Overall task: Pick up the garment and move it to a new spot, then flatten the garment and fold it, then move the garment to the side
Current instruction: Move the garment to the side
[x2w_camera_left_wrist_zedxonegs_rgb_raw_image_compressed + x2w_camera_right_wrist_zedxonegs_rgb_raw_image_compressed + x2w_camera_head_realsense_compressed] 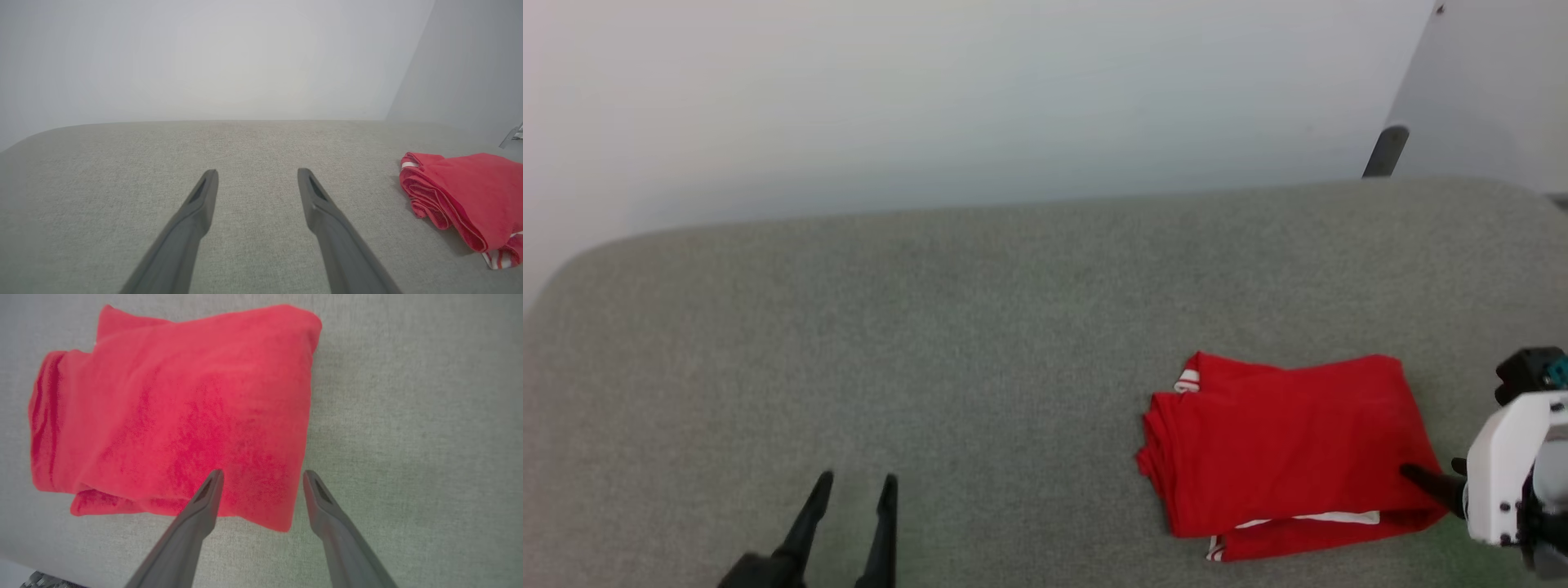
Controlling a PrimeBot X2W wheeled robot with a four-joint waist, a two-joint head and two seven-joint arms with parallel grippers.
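I see the garment (pixel 1290 441) lying folded into a thick red rectangle on the right part of the grey tabletop (pixel 931 327), towards the near edge. Its stacked folds face left, and a strip of white with striped trim peeks out along its near side. From the right wrist view the garment (pixel 175 412) is a plain red block with no lettering showing. My right pincer (pixel 262 473) is spread open at the garment's near right corner, one finger (pixel 204 506) over the red cloth and the other over bare grey fabric just beside its edge. I cannot tell whether either finger touches the cloth. In the head view that right pincer (pixel 1429 472) comes in from the right edge below its white wrist housing (pixel 1503 465). My left pincer (pixel 858 478) is open too, holding nothing, well apart from the garment, over the bare tabletop at the lower left. Its wrist view shows the garment (pixel 470 192) off to the right. A pale wall (pixel 972 98) stands behind.
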